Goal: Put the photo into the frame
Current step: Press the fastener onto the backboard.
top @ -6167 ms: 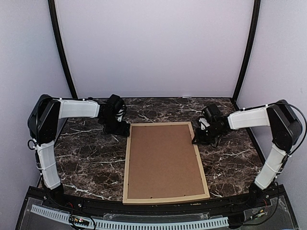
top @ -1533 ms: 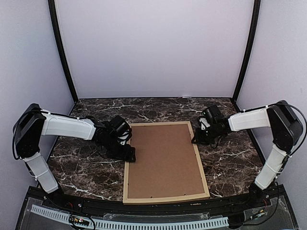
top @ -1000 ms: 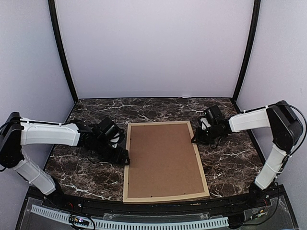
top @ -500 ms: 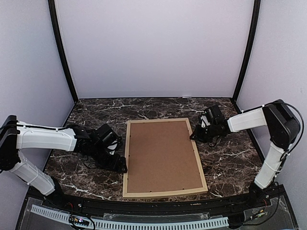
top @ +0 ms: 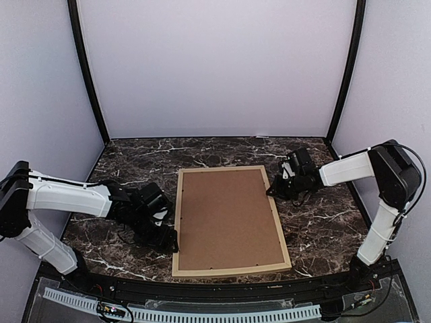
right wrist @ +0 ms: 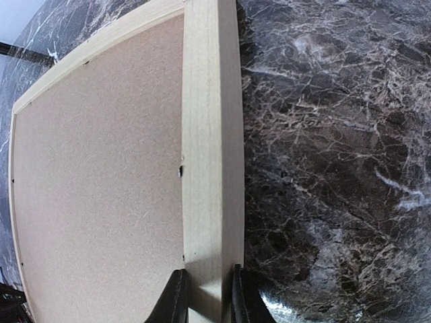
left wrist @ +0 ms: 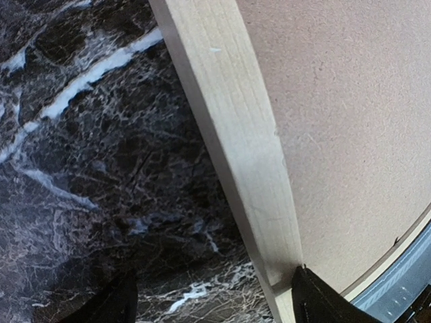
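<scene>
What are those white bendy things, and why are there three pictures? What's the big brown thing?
Those are two robot arms, each ending in a two-finger gripper. One picture looks down from above; the other two come from small cameras on the wrists. On the marble table lies a wooden picture frame, back up, showing its brown backing board. The right gripper pinches the frame's right edge near the far corner. The left gripper is open, its fingers spread across the frame's left edge, gripping nothing.
</scene>
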Available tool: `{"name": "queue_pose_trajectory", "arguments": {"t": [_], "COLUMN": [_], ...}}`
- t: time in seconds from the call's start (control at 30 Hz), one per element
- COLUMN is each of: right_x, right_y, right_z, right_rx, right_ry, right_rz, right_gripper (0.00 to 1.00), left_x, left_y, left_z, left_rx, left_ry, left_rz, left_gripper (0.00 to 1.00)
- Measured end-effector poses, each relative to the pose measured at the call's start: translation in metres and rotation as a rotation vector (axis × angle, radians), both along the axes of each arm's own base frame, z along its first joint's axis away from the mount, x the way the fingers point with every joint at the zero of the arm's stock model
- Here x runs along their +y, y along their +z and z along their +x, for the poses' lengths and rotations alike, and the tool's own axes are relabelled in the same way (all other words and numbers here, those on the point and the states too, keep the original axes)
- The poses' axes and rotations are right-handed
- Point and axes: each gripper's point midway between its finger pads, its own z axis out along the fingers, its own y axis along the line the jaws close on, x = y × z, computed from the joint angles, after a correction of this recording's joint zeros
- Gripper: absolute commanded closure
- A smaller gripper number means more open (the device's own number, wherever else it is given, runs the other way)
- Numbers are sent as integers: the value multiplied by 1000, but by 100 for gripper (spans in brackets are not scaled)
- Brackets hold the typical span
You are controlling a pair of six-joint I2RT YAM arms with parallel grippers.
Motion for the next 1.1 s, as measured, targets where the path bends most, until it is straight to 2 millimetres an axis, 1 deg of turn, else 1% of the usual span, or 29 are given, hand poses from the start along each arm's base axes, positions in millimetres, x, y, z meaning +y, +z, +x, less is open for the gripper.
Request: {"name": "queue_pose_trajectory", "arguments": {"t": [0.43, 0.83, 1.1], "right_x": [-1, -9, -13], "right_y": [0, 1, 1], "right_z": [1, 7, 6], "right_rx": [-13, -39, -67], "right_ry": [-6, -32, -49], "right_rz": [-1, -14, -12], "right_gripper": [92, 92, 94], "left_x": [-4, -25, -38], "left_y": [-3, -5, -5], "left_z": [-2, -4, -8], "left_rx": [14, 22, 32], "left_ry": [-3, -40, -65], "left_rz": [-4, -23, -26], "left_gripper": [19, 19, 19]}}
